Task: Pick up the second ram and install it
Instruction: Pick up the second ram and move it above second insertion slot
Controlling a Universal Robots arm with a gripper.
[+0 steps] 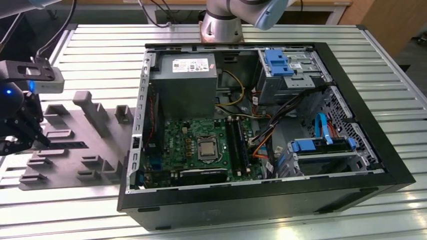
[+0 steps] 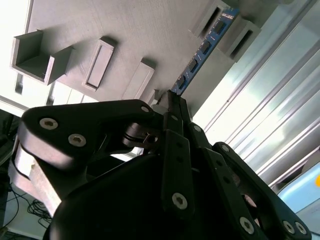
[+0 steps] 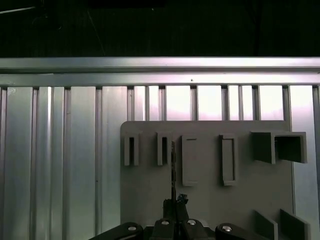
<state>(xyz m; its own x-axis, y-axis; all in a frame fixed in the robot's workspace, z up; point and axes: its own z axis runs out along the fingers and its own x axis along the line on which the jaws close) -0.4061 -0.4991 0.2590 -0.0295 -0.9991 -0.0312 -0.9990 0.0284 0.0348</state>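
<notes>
Black gripper (image 2: 172,100) fingers (image 2: 171,127) pinch one end of the ram (image 2: 202,50), which lies between two blocks (image 2: 212,22) of the grey tray (image 2: 125,30).

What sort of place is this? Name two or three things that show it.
Probably a robotics lab bench for computer assembly: an open computer case on a slatted metal table, a grey parts tray, a robot arm.

A table (image 1: 100,45) of ribbed silver metal slats spans the exterior view, with bright light glaring off its grooves. Beyond its far edge stand a pale wooden desk (image 1: 320,3) and a brown wooden panel (image 1: 393,25). In the first wrist view, darkness lies past the table's rail (image 3: 160,64).
</notes>
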